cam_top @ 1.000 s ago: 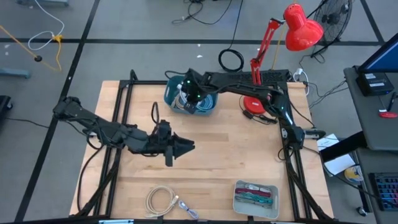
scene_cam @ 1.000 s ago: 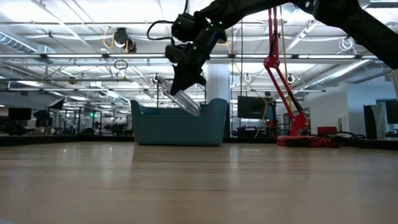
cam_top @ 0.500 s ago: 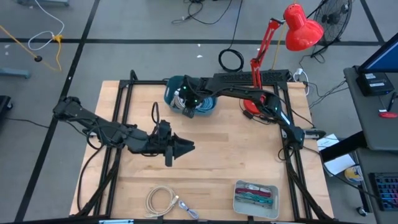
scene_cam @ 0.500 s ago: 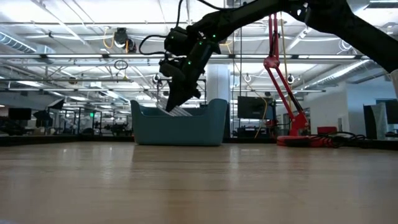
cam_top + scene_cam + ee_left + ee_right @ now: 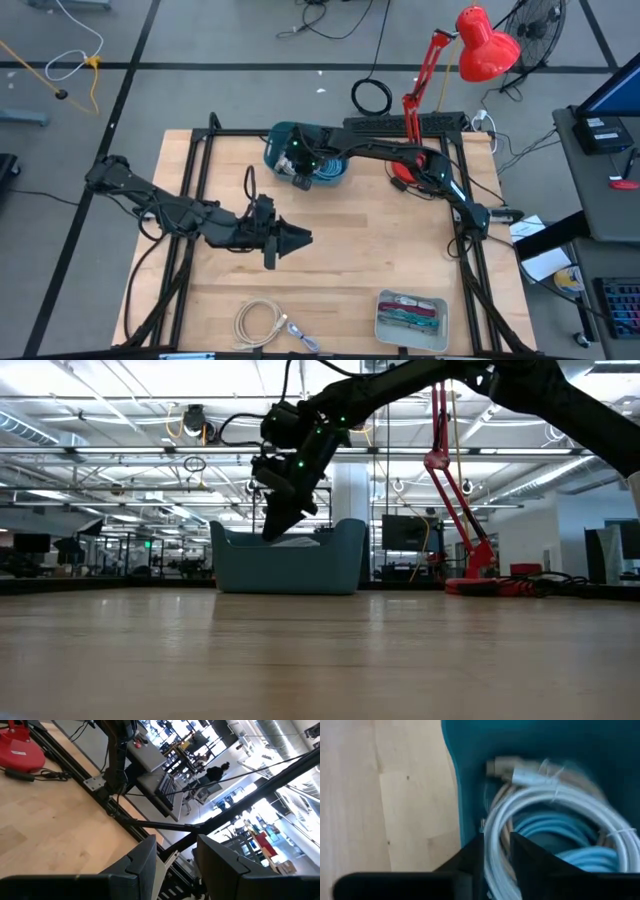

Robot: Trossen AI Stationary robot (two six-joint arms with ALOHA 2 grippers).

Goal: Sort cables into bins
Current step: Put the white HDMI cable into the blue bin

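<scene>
Near you, a beige coil point(image 5: 262, 322) and the grey tray point(image 5: 411, 317) wait. Your left pincer point(image 5: 297, 238) idles mid-table, fingers apart. Far back, your right pincer point(image 5: 298, 168) parts around the white coil point(image 5: 545, 820) inside the teal tub point(image 5: 335, 170); open fully, then lift straight up.

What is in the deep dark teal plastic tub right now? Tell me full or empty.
Partly filled, not empty. The dark teal tub holds a white cable coil, a light blue cable coil and a beige cable. How full overall: partly.
</scene>
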